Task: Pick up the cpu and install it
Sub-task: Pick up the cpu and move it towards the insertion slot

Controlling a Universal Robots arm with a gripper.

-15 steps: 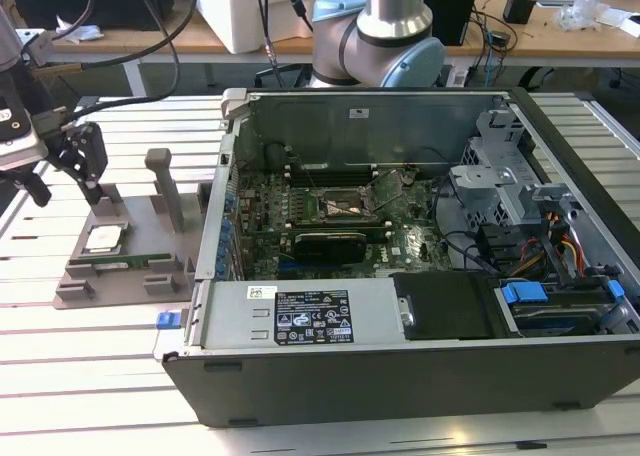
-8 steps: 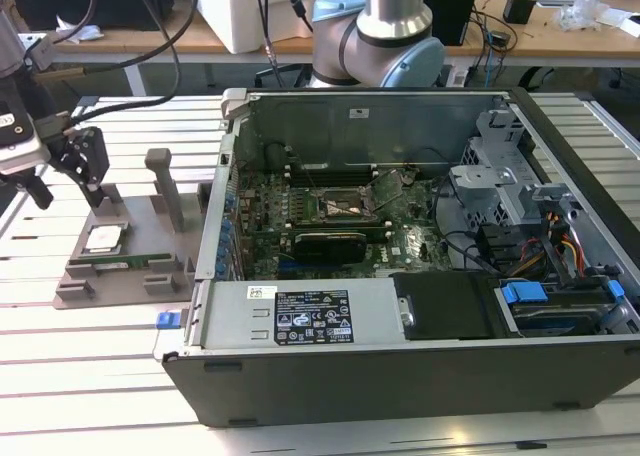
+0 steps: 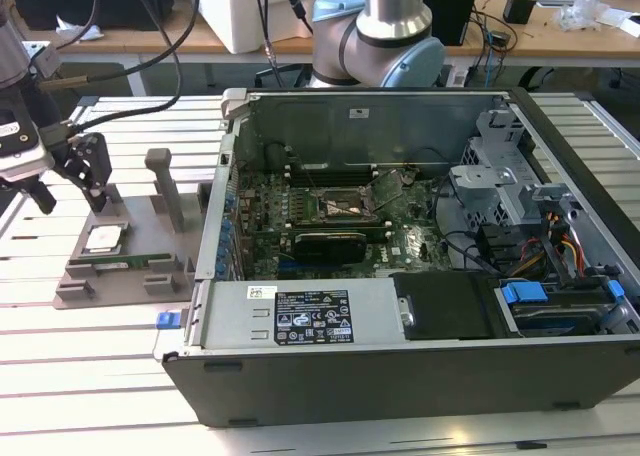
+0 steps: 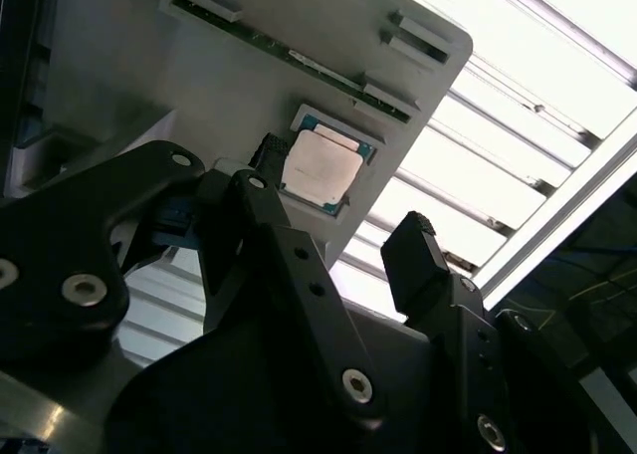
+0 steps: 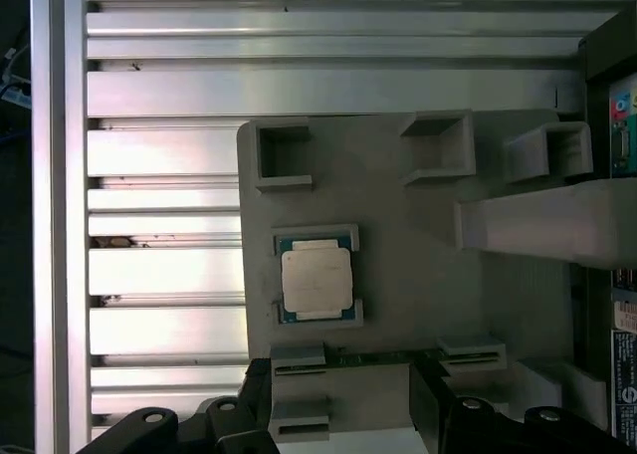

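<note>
Your gripper (image 3: pixel 68 184) hung just above the grey holder block (image 3: pixel 150 241) with its two black fingers (image 4: pixel 413 260) spread apart and nothing between them. The cpu (image 5: pixel 317 283) lay flat in its square recess on that block, silvery top up, close below the fingertips but untouched by either, and the green memory stick (image 5: pixel 383 354) sat in its slot just beside it. The open computer case (image 3: pixel 400 376) stood well away from your gripper, on the exterior view's right.

End effector (image 3: pixel 68 181) partly past exterior view's edge
</note>
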